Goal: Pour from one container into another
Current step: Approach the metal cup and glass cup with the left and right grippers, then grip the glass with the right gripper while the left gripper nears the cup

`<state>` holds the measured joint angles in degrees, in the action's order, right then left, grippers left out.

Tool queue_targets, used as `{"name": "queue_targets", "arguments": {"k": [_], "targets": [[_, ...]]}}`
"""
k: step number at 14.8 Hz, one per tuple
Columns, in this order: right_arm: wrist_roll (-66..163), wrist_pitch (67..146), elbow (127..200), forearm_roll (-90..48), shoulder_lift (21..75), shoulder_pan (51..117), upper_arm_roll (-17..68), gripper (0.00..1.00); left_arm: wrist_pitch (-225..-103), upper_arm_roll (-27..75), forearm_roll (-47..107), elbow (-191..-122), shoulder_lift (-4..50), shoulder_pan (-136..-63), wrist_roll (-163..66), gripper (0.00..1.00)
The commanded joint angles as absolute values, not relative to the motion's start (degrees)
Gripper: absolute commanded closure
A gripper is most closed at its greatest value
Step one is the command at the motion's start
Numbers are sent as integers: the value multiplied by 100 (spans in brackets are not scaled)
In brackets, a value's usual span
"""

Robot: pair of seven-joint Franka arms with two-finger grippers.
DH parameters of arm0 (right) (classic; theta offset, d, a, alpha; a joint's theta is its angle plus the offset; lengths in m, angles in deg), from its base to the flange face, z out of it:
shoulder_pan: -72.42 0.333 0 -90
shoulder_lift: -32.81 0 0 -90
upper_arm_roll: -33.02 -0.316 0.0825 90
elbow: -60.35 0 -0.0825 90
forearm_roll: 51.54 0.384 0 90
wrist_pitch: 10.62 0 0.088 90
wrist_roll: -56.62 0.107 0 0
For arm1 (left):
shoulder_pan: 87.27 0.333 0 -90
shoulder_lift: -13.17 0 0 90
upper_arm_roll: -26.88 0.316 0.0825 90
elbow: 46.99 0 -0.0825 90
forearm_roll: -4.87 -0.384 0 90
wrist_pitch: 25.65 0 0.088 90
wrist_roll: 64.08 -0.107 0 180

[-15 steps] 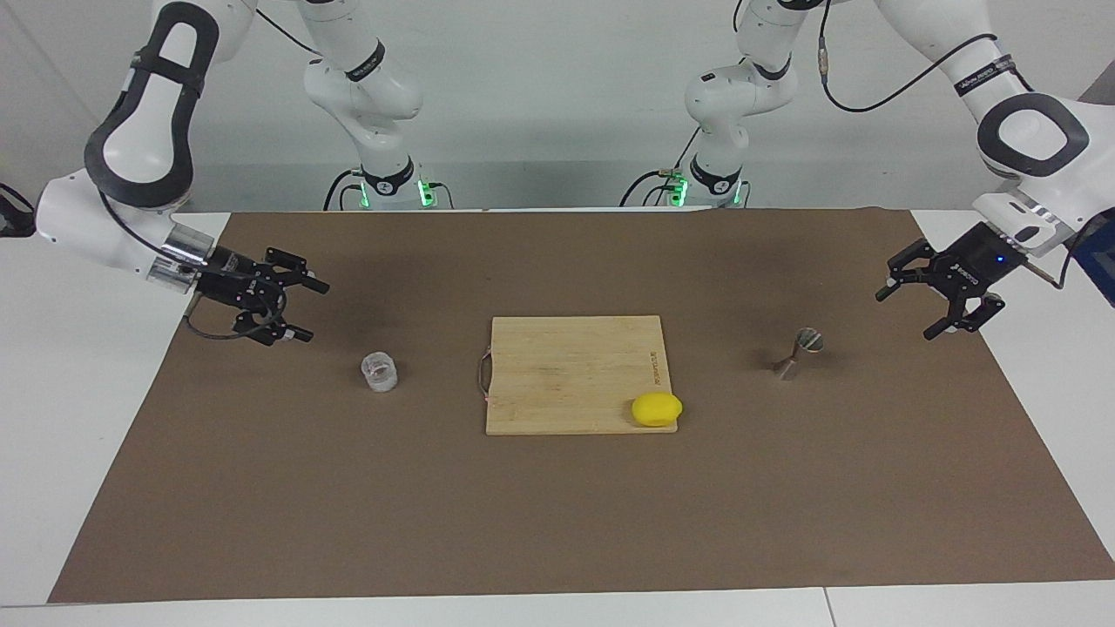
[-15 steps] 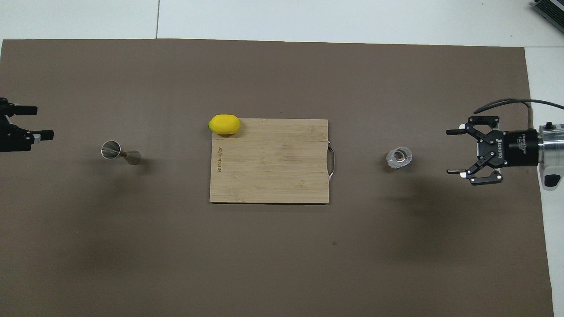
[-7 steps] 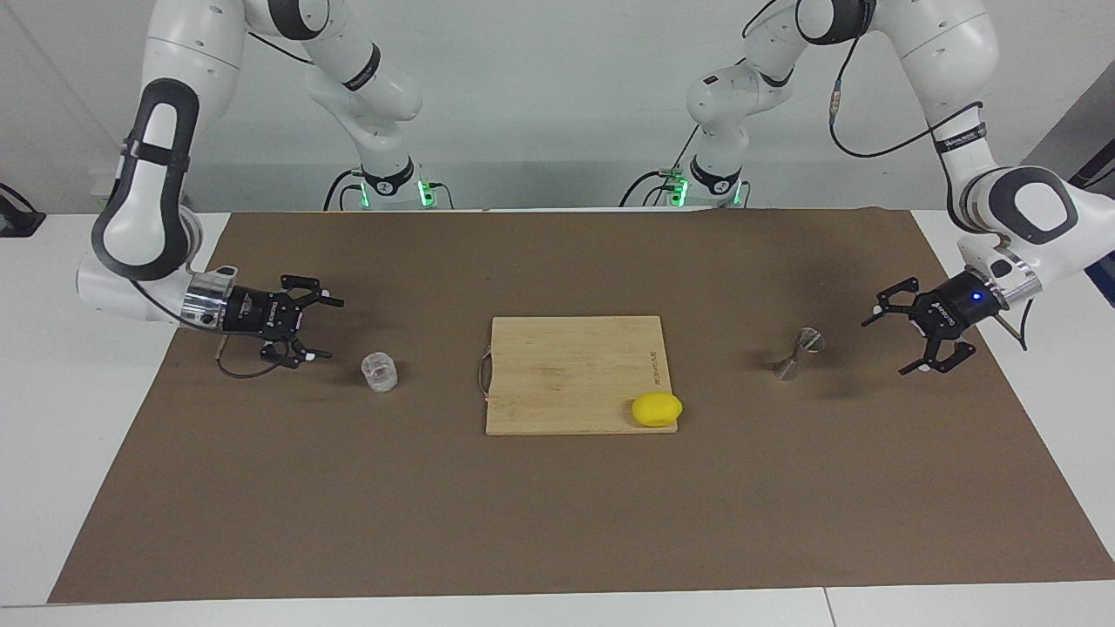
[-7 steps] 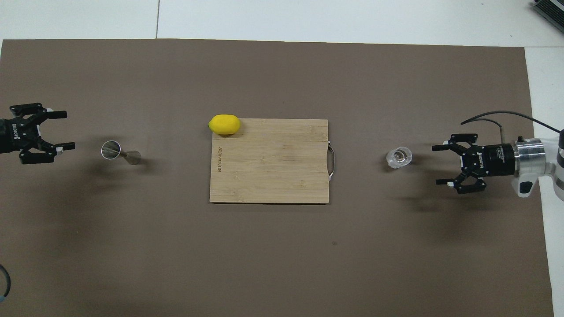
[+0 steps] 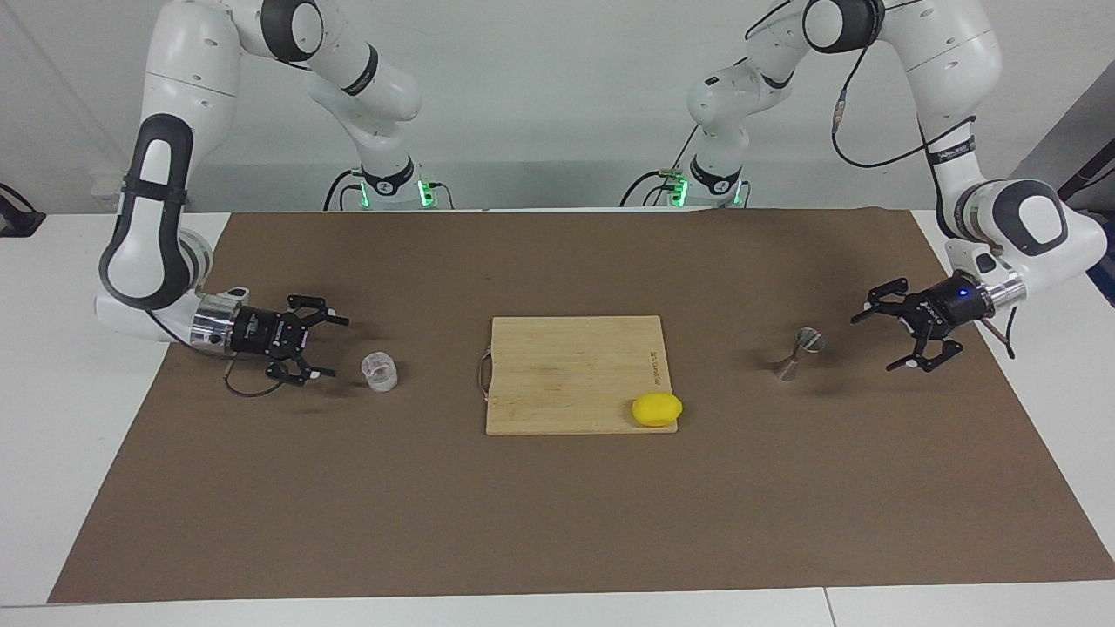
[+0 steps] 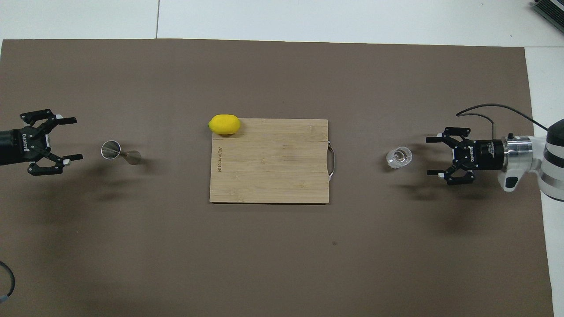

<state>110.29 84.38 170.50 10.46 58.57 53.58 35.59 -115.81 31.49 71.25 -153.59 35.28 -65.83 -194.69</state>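
Clear glass cup (image 5: 380, 370) stands upright on brown mat (image 5: 557, 522), toward right arm's end, well apart from cutting board (image 5: 575, 374). Right gripper (image 5: 324, 347) low, horizontal, fingers spread wide, empty, mouth facing cup, just beside it. Steel jigger (image 5: 797, 353) upright toward left arm's end; left gripper (image 5: 875, 337) spread wide, empty, near it. Each arm nearer own vessel; straight sideways advance likely brackets cup. Lemon (image 5: 657, 408) on board corner.

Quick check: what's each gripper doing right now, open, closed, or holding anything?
Left gripper: open, empty, beside the jigger.
Right gripper: open, empty, beside the glass cup.
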Motion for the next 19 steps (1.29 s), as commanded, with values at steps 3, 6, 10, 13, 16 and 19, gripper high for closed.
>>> {"name": "queue_targets", "arguments": {"k": [3, 6, 10, 13, 16, 19], "targets": [[10462, 8527, 16950, 1200, 6111, 5484, 3505, 0, -11083, 3127, 7492, -15622, 3865, -6468, -20321, 0], [10242, 8606, 16986, 1209, 6216, 5493, 3496, 0, -10794, 3101, 7579, -15659, 4233, -6345, -20775, 0], [10250, 8685, 16854, 1507, 6409, 5589, 3496, 0, -10652, 3101, 7773, -15711, 4358, -6406, -21060, 0], [10241, 8694, 16889, 1640, 6418, 5739, 3496, 0, -10634, 3092, 7878, -15738, 4358, -6415, -21068, 0], [10189, 8834, 16933, 1640, 6488, 5765, 3496, 0, -10546, 3066, 8010, -15764, 4349, -6450, -21068, 0], [10127, 8834, 16933, 1631, 6533, 5765, 3487, 0, -10528, 3066, 8090, -15817, 4340, -6511, -21068, 0]]}}
